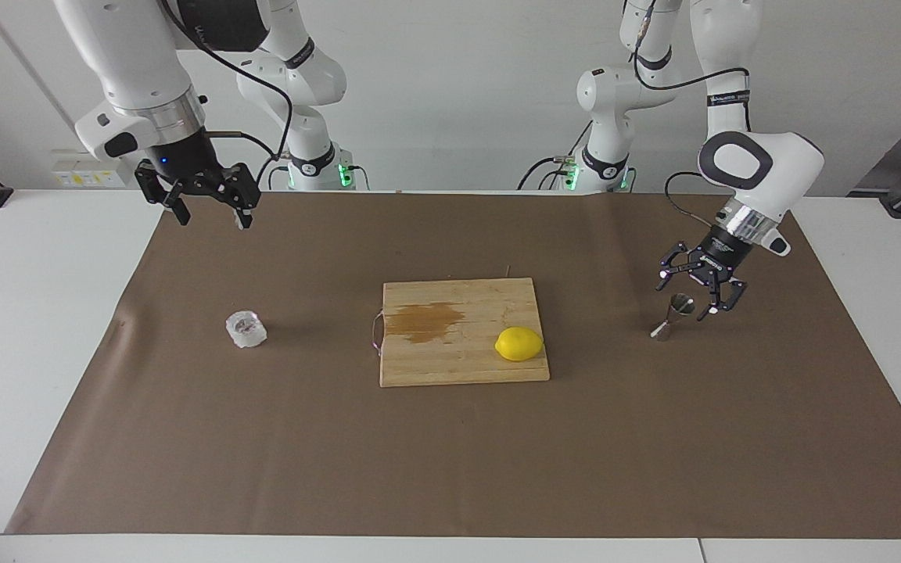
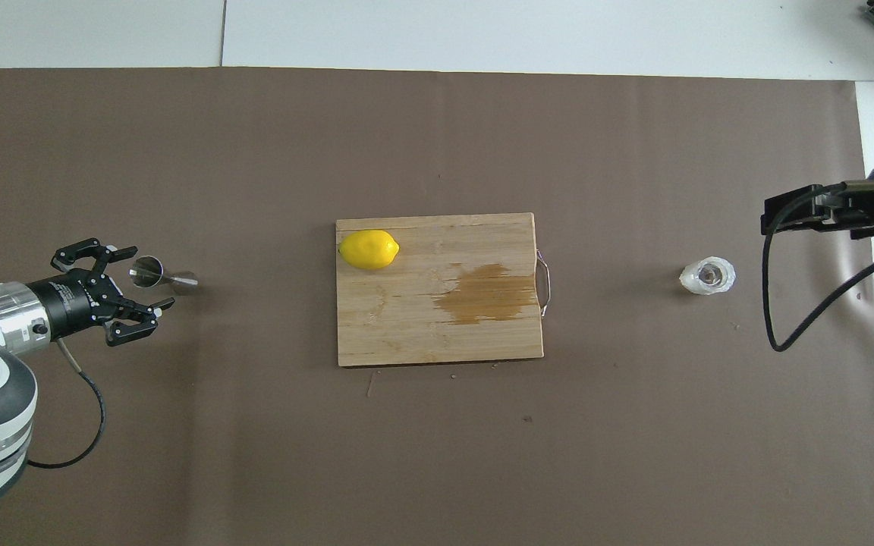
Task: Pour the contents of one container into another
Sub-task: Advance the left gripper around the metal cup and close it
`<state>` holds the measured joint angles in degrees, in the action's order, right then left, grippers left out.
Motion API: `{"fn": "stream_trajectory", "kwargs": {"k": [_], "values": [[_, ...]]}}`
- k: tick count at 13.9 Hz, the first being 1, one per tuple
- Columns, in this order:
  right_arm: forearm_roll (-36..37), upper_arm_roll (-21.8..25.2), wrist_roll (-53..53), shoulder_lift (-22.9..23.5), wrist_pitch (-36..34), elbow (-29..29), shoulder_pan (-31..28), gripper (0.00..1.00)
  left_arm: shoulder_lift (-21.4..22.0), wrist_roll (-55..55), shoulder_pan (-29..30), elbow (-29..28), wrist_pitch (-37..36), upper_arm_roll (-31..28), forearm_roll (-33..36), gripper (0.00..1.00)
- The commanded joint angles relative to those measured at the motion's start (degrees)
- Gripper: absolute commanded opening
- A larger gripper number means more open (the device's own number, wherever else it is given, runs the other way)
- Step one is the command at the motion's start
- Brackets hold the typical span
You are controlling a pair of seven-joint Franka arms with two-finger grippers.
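You will find no text you can read here. The only lettering is small white print on the left pincer's black body, a small dark band of print on the left arm's white link (image 1: 728, 98), above the jigger (image 1: 673, 315), and a similar faint mark on the right arm (image 1: 204, 33); all are too small to make out.

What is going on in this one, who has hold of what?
Nothing is held yet. The left pincer is open and low beside the metal jigger, which stands on the brown mat at the left arm's end, apparently about to grasp it. The right pincer hangs open, high over the mat, with the glass cup standing untouched below it. A lemon lies on the stained cutting board between them.
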<state>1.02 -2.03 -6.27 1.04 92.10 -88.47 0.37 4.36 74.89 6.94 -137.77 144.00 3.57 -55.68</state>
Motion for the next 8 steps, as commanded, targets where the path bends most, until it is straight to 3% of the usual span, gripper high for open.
{"fn": "stream_trajectory", "kwargs": {"k": [1,8], "values": [[-1.3,0.0,1.4,-1.3,-0.3,-1.4,-0.5,1.0,0.4,0.7,-1.2,-1.2,2.2,-0.4,-1.2,1.0],[-1.3,0.0,1.4,-1.3,-0.3,-1.4,-0.4,1.0,0.4,1.3,-2.2,-1.5,3.2,-0.4,-1.3,1.0]]}}
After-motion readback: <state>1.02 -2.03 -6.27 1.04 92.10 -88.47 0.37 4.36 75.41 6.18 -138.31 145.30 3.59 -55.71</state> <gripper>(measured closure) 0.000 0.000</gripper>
